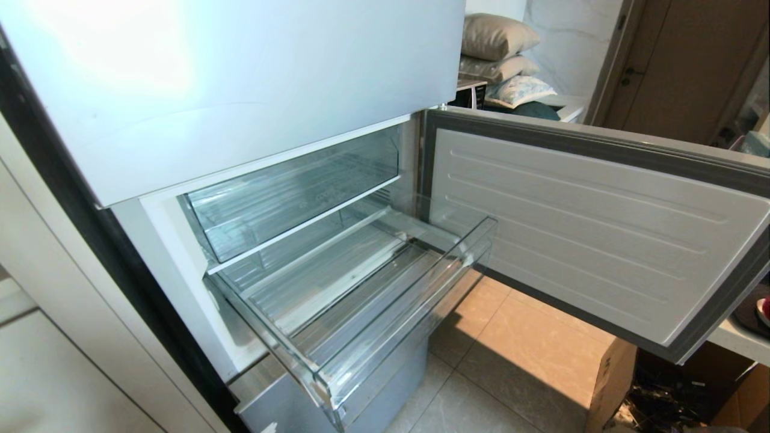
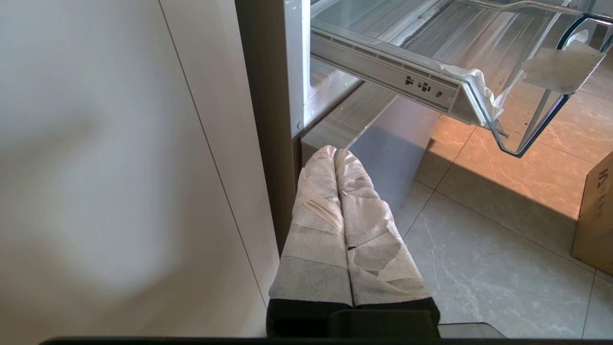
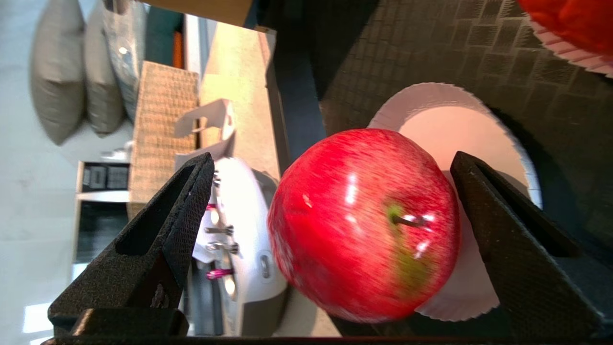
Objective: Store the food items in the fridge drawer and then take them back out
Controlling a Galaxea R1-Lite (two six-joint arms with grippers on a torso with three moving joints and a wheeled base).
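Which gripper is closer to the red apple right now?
Right. The right gripper is open with the apple between its fingers, on a paper plate. The left gripper hangs shut by the fridge base.

Second fruit (image 3: 572,24): orange-red, cut off at the right wrist frame's corner; only a slice showed, kind not determinable.
Paper plate (image 3: 459,120): partly hidden behind the apple (image 3: 364,225).
Apple outline: slightly blurred; contact with the plate not determinable.
Fridge drawer (image 1: 409,300): near corner was close to the head view's lower edge.
Cardboard box (image 1: 610,376): cropped; printing unreadable.
Both arms: outside the head view.
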